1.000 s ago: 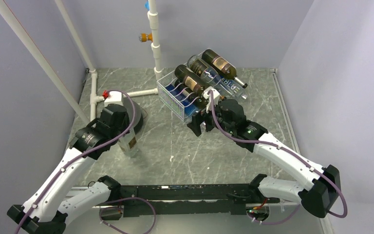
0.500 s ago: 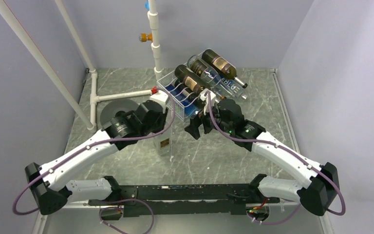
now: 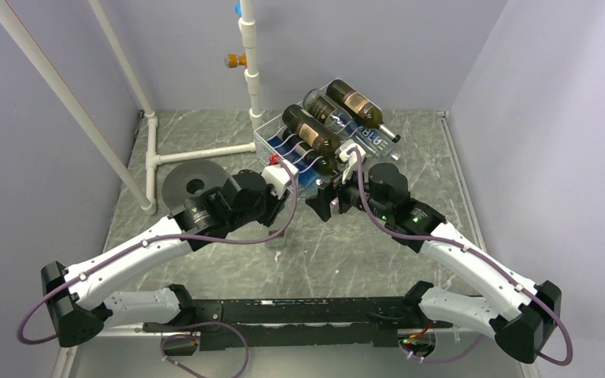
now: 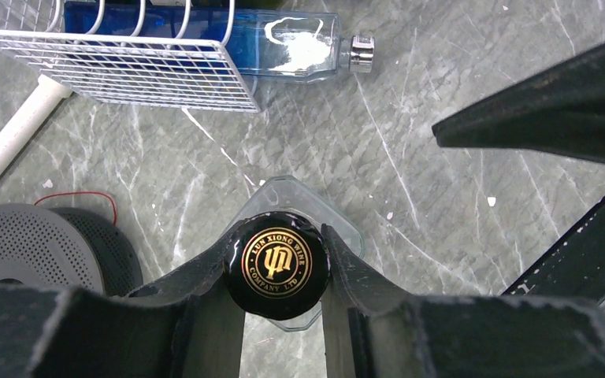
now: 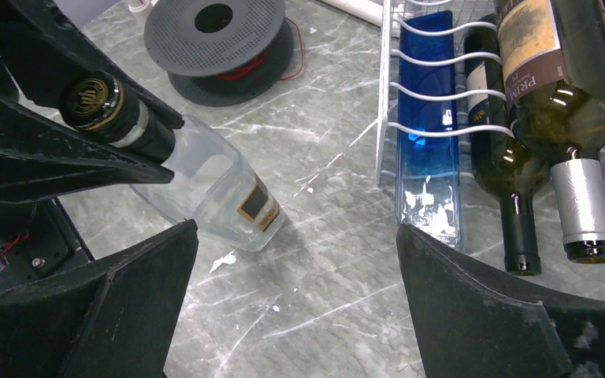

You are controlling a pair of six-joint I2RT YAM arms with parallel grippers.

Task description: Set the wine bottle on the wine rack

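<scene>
Wine bottle (image 5: 213, 189): we see it near upright, leaning slightly, cap up and base down at the table (image 4: 441, 157), just in front of the wine rack (image 4: 165, 71).
Left gripper (image 4: 277, 242): clamped on its neck.
Right gripper (image 5: 295, 232): spread wide, holding nothing.

**Workcell surroundings, as I see them on the overhead feed.** The tabletop (image 3: 205, 130) is a grey slab with white marble-like veining, and the wrist views show small white flecks on it. Three plain, pale lavender walls close it in: the back wall (image 3: 378, 47), the left wall (image 3: 16, 173) and the right wall (image 3: 551, 118). A white pipe frame stands at the far left. Its upright pipe (image 3: 250, 79) carries a blue fitting (image 3: 238, 9) and an orange fitting (image 3: 236, 59). A slanted pipe (image 3: 63, 97) crosses the left wall, and a low pipe (image 3: 205, 153) lies on the slab. The light is even and the shadows are soft.
</scene>
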